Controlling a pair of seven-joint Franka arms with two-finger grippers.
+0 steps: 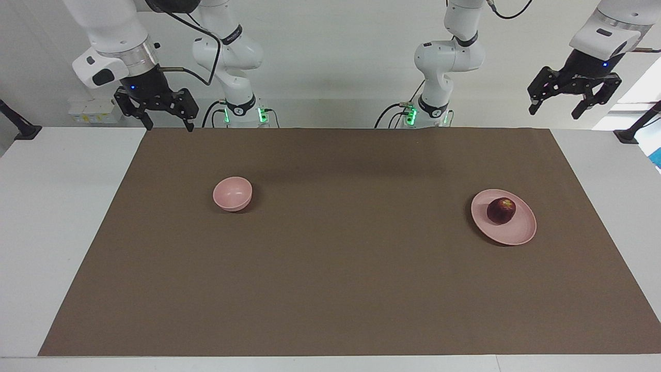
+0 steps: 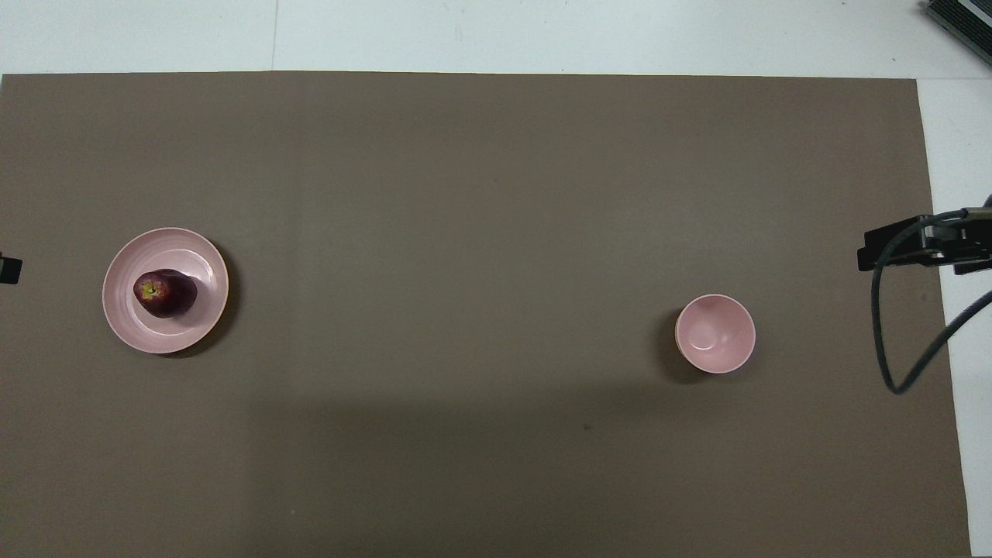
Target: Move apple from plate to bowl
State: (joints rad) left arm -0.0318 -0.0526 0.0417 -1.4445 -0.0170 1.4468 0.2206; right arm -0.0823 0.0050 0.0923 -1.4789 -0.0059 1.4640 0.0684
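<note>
The dark red apple (image 1: 501, 210) lies on the flat pink plate (image 1: 518, 233) toward the left arm's end of the table; both also show in the overhead view, the apple (image 2: 164, 293) on the plate (image 2: 194, 252). The small deep pink bowl (image 1: 232, 194) stands empty toward the right arm's end and also shows in the overhead view (image 2: 714, 333). My left gripper (image 1: 553, 111) hangs open and empty, raised high over the mat's end well away from the plate. My right gripper (image 1: 170, 126) hangs open and empty over the mat's other end, apart from the bowl.
A brown mat (image 1: 330, 268) covers most of the white table (image 1: 57, 217). The two arm bases (image 1: 242, 111) stand at the robots' edge. Black clamp mounts (image 1: 20, 129) sit at both ends of the table.
</note>
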